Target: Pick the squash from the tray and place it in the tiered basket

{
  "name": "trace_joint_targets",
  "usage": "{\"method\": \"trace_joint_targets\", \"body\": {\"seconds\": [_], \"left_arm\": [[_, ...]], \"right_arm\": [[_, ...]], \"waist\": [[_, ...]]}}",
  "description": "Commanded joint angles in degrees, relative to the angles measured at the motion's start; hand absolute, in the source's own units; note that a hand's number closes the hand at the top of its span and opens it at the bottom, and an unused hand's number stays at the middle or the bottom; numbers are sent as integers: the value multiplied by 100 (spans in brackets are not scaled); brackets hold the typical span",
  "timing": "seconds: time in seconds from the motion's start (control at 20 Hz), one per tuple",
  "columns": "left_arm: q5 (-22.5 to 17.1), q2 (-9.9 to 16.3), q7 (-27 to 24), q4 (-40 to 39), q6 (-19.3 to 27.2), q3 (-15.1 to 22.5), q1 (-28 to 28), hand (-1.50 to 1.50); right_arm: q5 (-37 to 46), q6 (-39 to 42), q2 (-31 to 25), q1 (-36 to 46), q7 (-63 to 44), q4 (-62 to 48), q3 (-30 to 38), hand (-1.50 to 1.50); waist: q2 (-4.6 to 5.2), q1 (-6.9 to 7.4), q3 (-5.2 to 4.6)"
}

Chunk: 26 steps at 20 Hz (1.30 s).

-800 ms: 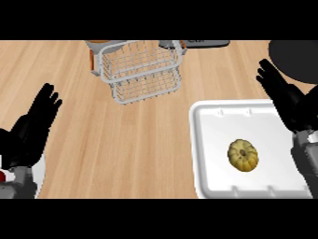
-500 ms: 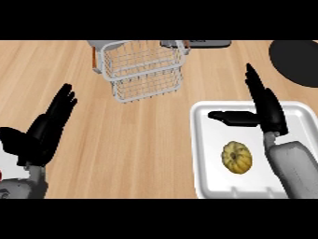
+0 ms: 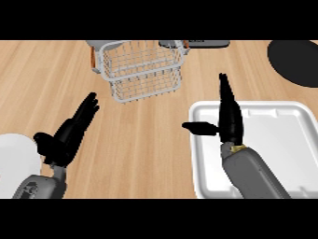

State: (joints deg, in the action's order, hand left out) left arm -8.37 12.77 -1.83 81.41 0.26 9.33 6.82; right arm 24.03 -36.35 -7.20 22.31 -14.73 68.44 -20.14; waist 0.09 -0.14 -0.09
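While the right hand (image 3: 227,116) hangs over the tray (image 3: 292,140), fingers straight and holding nothing, only a sliver of the squash can be seen beside the wrist.

Its forearm likely hides the rest of the squash, so this reads as an approach from above. The tiered basket (image 3: 144,70) stands beyond the tray's far-left corner, bare counter between them. Left of the tray, the left hand (image 3: 68,133) rests open near a plate (image 3: 10,156).

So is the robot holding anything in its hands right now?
No. The right hand is open with straight fingers over the tray, and the left hand is open too.
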Motion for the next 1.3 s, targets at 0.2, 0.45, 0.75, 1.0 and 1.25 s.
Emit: {"method": "trace_joint_targets", "body": {"seconds": [0.2, 0.45, 0.75, 1.0, 1.25], "left_arm": [[89, -100, -203, -185, -20, 89, -209, 0], [119, -5, -158, -224, -25, 17, -69, 0], [130, -101, -186, -350, 13, 9, 38, 0], [107, -38, -371, -290, -99, 6, -281, 0], [91, 77, -406, -298, -201, -84, -189, 0]], "right_arm": [[2036, 1381, -667, 769, -2740, 150, -960, -150], [2161, 3551, -773, 1242, -4099, -201, -1489, -150], [1712, 5928, -177, 1928, -5704, 92, -1697, -150], [1468, 6599, 243, 2030, -6613, 338, -1535, -150], [1632, 6731, 336, 2024, -6995, 502, -1444, -150]], "waist": [[-142, -119, -52], [-152, -65, -70], [-122, -111, -34], [-120, -82, -16], [-107, -129, -13]]}}
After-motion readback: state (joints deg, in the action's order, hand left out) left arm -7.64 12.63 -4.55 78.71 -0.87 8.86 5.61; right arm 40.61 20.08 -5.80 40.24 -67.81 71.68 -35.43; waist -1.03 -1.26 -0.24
